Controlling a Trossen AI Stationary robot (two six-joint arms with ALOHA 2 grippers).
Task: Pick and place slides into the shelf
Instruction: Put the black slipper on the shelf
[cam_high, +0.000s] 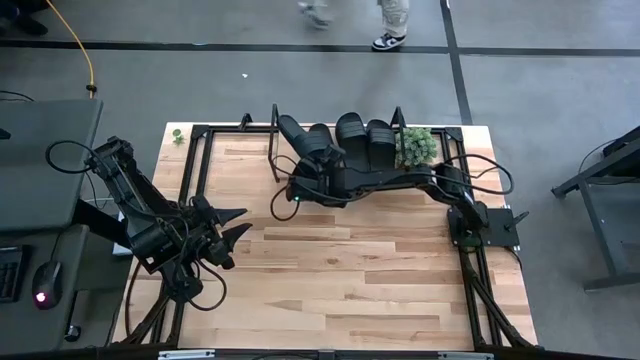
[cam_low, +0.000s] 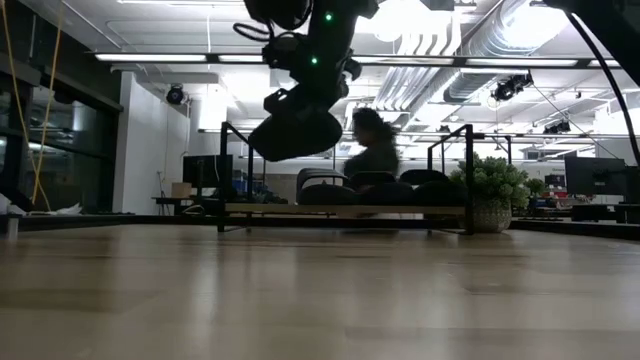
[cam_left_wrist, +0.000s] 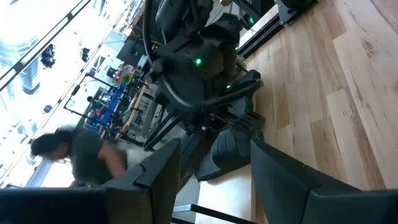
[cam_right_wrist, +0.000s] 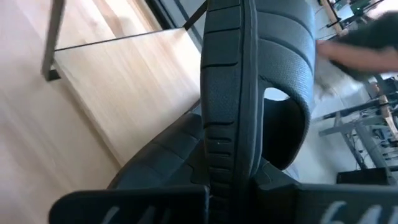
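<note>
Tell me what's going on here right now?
The right gripper is shut on a black slide, carrying it over the left part of the shelf. Three slides already sit on the shelf beside a small potted plant. The left gripper waits open above the table, holding nothing.

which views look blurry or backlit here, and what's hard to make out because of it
Low view: bright ceiling lights leave the held slide and shelf as dark silhouettes, and the person behind is smeared. Left wrist view: the person is motion-blurred. Right wrist view: the slide is sharp, the background blurred. High view: evenly lit.
</note>
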